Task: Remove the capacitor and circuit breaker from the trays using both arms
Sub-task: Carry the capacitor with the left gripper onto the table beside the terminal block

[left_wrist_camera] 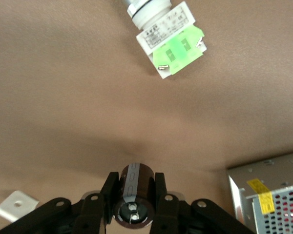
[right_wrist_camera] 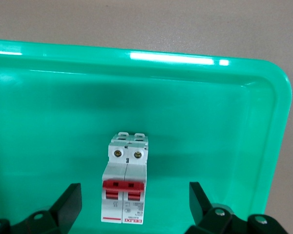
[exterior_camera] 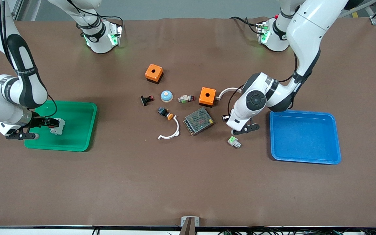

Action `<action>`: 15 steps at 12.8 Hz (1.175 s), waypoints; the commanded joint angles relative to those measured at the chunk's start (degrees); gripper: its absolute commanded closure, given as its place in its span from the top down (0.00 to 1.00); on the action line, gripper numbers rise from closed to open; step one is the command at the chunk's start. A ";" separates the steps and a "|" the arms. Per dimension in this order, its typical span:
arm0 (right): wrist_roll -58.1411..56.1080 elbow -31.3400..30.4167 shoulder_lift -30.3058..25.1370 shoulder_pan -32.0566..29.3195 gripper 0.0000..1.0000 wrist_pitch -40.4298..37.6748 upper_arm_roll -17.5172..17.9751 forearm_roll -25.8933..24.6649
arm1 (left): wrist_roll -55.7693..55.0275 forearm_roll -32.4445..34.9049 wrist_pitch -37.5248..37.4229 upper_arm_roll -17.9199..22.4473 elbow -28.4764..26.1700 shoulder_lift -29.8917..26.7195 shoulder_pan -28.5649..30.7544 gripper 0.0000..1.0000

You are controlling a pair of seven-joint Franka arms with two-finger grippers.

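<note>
Brown table covering [exterior_camera: 188, 182] stretches beneath two Franka arms, a green tray [exterior_camera: 77, 143] toward the right arm's end and a blue tray [exterior_camera: 305, 156] toward the left arm's end. Over the green tray, the right gripper [right_wrist_camera: 135, 204] has its fingers spread wide, apart from the breaker [right_wrist_camera: 125, 179], which lies flat on the tray floor between them, red levers up. At the table's middle, the left gripper [left_wrist_camera: 134, 192] has its fingers clamped on the capacitor [left_wrist_camera: 134, 197], a black cylinder held just above the covering, beside a mesh-topped power supply [exterior_camera: 198, 121]. A green-and-white switch part [exterior_camera: 234, 141] lies nearer the front camera. Two orange boxes [exterior_camera: 154, 73], a blue-domed button [exterior_camera: 166, 96] and a white curved clip [exterior_camera: 170, 132] are scattered around.
</note>
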 commanded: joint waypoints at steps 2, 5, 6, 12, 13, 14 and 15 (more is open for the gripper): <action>-1.72 0.05 0.04 -0.55 0.97 0.15 0.45 0.35 | -2.19 1.70 1.43 0.24 0.19 1.41 -0.27 0.01; -1.46 0.05 0.83 -0.46 0.96 -0.20 0.54 1.22 | -2.28 1.70 1.35 0.32 1.41 2.56 -0.35 0.30; -1.72 -0.04 1.10 -0.46 0.95 -0.20 0.54 3.84 | -2.37 1.70 1.17 0.32 1.77 2.82 -0.36 0.57; -1.99 -0.04 1.63 -0.81 0.63 -0.82 0.45 5.01 | -2.11 1.79 -21.18 0.67 20.71 -0.69 1.57 1.00; -1.99 0.05 1.63 -0.98 0.58 -1.43 0.45 5.01 | -1.84 1.96 -26.90 0.67 25.46 -0.69 2.88 1.00; -2.07 0.05 1.63 -0.99 0.55 -1.70 0.37 5.01 | -1.58 4.57 -29.22 0.67 28.03 -0.69 3.68 1.00; -2.07 0.05 1.63 -1.16 0.51 -1.87 0.36 5.01 | -1.49 10.60 -29.94 0.59 28.75 -1.47 4.82 1.00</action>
